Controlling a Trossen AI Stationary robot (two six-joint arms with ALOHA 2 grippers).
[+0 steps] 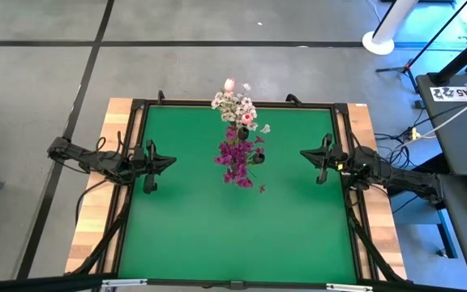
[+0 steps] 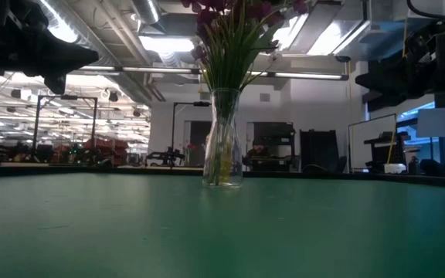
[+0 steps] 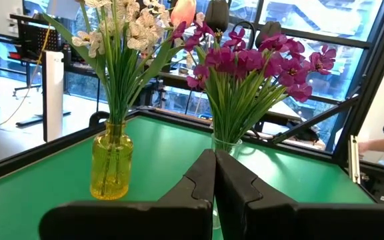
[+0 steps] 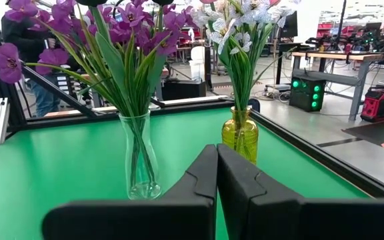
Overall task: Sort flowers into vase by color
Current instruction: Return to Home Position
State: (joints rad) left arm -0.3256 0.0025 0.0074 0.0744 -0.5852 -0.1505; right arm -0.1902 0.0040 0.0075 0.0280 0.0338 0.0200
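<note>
Standing near the middle of the table (image 1: 185, 235), the clear vase (image 4: 141, 157) holds the purple flowers (image 1: 237, 158), with a dark bloom (image 3: 217, 13) among them. Just behind it, by the far edge, the yellow vase (image 3: 111, 160) holds the white flowers (image 1: 235, 105) and a pink bud (image 3: 184, 12). The left gripper (image 1: 164, 162) hangs at the left side and the right gripper (image 1: 310, 154) at the right, both well apart from the vases, each with fingers pressed together and holding nothing.
</note>
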